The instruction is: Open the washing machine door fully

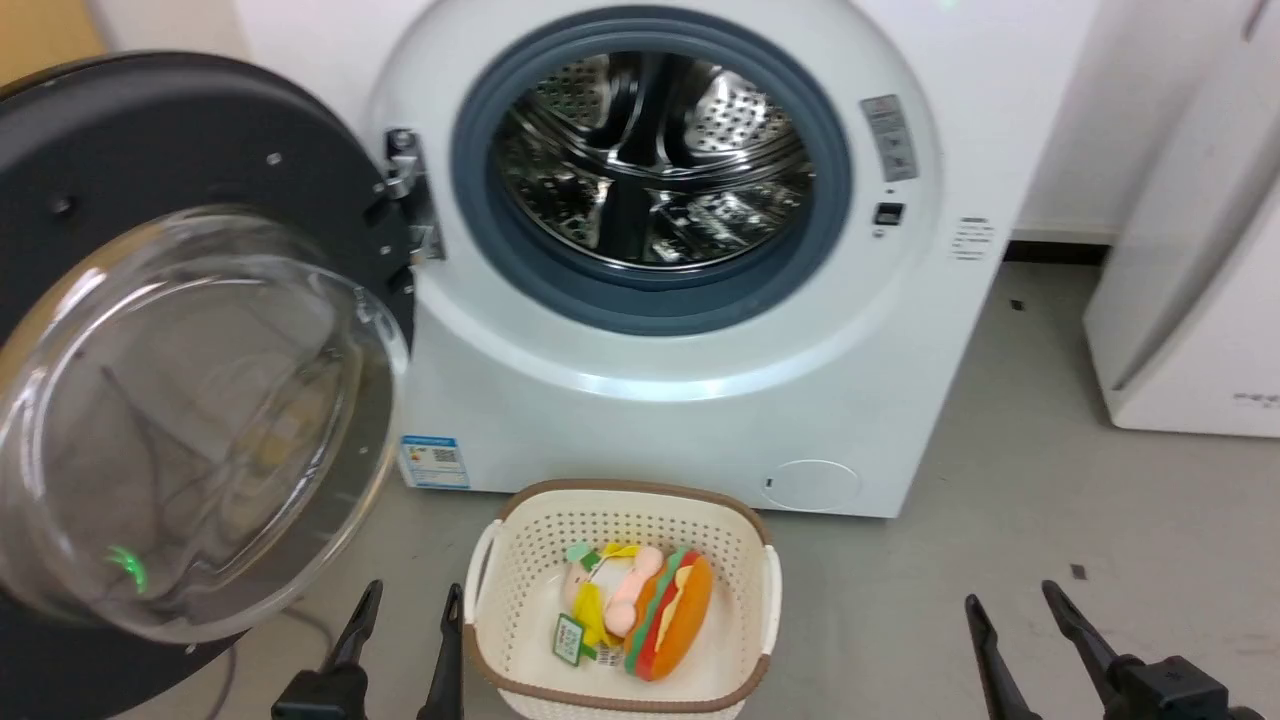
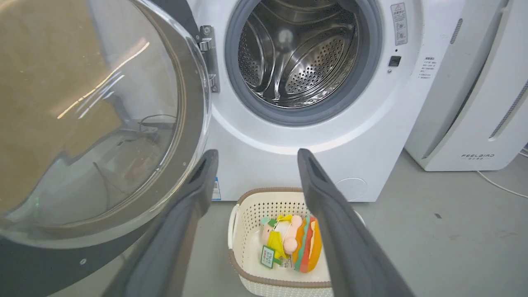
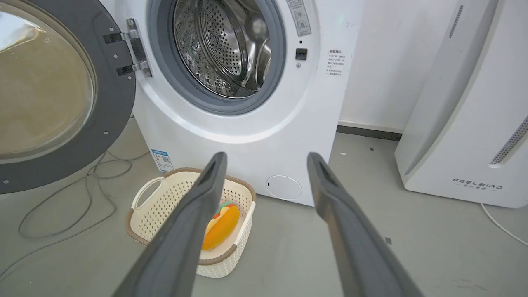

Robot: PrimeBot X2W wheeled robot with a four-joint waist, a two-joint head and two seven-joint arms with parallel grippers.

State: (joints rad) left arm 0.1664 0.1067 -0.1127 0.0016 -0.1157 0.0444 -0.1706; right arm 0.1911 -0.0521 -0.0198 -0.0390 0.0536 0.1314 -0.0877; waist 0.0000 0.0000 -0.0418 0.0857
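— Where is the door?
— The washing machine door [image 1: 150, 130] stands swung out to the left of the white machine [image 1: 900, 400]. It hangs on its hinge [image 1: 405, 190] at the left edge of the drum opening [image 1: 650, 160]. In your head view its glass bowl bulges toward you. The right wrist view shows you the washing machine door [image 3: 115, 95] more from the side, with a cable [image 3: 62, 214] looping on the floor [image 3: 288, 255] beneath it.

— How are the arms posed?
— Both are low, with the fingers pointing toward the machine. The left gripper [image 1: 415, 595] is just beside the door's lower rim; whether it touches, you cannot tell. Its fingers are spread and hold nothing, as the left wrist view confirms. The right gripper [image 1: 1010, 597] is well apart to the right, over bare floor, fingers likewise spread and empty.

— What about containers?
— A cream basket [image 1: 630, 490] sits on the floor just before the machine's front bottom edge, between your grippers. Inside it, a plush burger [image 1: 670, 615] lies against a pink-and-yellow plush toy [image 1: 610, 590] with a green tag. From the right wrist, a finger crosses the basket [image 3: 177, 171] and you see the plush burger [image 3: 222, 225]. A white appliance [image 3: 466, 123] stands at the right.
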